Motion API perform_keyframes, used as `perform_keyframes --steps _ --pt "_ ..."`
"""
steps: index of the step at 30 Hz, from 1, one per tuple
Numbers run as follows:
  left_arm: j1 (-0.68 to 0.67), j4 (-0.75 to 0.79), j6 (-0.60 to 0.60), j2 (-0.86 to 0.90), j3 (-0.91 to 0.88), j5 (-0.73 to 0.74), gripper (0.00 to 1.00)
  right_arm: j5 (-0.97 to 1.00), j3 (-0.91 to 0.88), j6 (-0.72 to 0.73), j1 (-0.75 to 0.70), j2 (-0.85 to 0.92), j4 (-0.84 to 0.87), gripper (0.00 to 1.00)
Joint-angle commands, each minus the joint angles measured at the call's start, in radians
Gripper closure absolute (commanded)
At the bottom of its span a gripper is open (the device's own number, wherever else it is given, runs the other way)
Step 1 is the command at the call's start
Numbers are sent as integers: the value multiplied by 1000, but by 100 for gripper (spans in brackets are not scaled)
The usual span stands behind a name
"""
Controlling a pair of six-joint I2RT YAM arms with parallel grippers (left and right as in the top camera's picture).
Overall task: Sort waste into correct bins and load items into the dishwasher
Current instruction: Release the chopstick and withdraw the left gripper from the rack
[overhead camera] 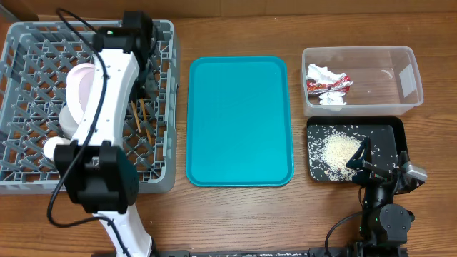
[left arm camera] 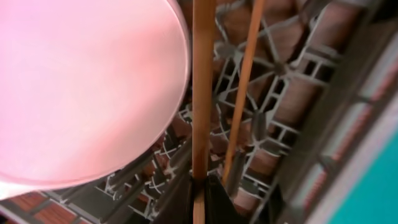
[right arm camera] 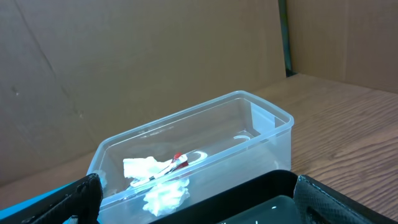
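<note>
My left gripper point(left arm camera: 200, 198) is pressed together on one thin wooden chopstick point(left arm camera: 200, 81). The dark fingers point(left arm camera: 219, 200) pinch it near the end at the bottom of the wrist view. Gripper and stick are over the grey dish rack point(overhead camera: 21, 178), which takes up the left end of the table point(overhead camera: 235, 214). My arm reaches across it to the part near the rack's right wall.

A second chopstick point(left arm camera: 241, 99) leans just beside the held one. It is tilted, with its lower end down in the lattice, and I cannot tell whether the two touch. A round white plate point(left arm camera: 81, 87) stands in the rack just to the left of both sticks and looks pinkish up close.

My right gripper point(right arm camera: 199, 210) is spread wide, with one finger at each lower corner of its wrist view. From overhead it sits over the near right part of the flat black tray point(overhead camera: 389, 139), by the table's near right corner. Rice scraps point(overhead camera: 339, 151) lie in a pale heap near the tray's middle, and loose grains are scattered toward its left and far sides.

Just beyond the tray, at the far right corner, stands the clear tub point(overhead camera: 407, 78). At its left end lie the crumpled red-and-silver wrapper point(overhead camera: 330, 84) and the white tissue point(overhead camera: 319, 71), close together. The teal tray point(overhead camera: 239, 121) lies in the middle of the table, between the rack and the two bins.
</note>
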Motion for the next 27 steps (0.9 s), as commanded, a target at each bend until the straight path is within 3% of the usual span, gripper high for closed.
perform_keyframes --steps 1,5,6,10,14,21,24,25,26,27 --pt "-5 5 50 -6 -3 -14 87 2 -11 0 -7 -10 7 0" --pt "-5 3 114 -7 -2 13 59 2 -11 0 -7 -10 7 0" --pt "-5 -2 124 -7 -2 29 56 2 -11 0 -7 -10 7 0" --pt "-5 -29 124 -26 9 69 55 2 -11 0 -7 -10 7 0" --pt "-6 -69 121 -95 45 149 60 2 -11 0 -7 -10 7 0" --pt "-39 -61 66 -415 49 153 53 1 -11 0 -7 -10 7 0" --pt "-88 -76 51 -559 49 153 34 2 -11 0 -7 -10 7 0" --pt "-111 -83 51 -603 48 153 13 2 -11 0 -7 -10 7 0" --pt "-136 -93 51 -649 48 153 0 2 -11 0 -7 -10 7 0" --pt "-156 -102 51 -682 48 153 0 2 -11 0 -7 -10 7 0"
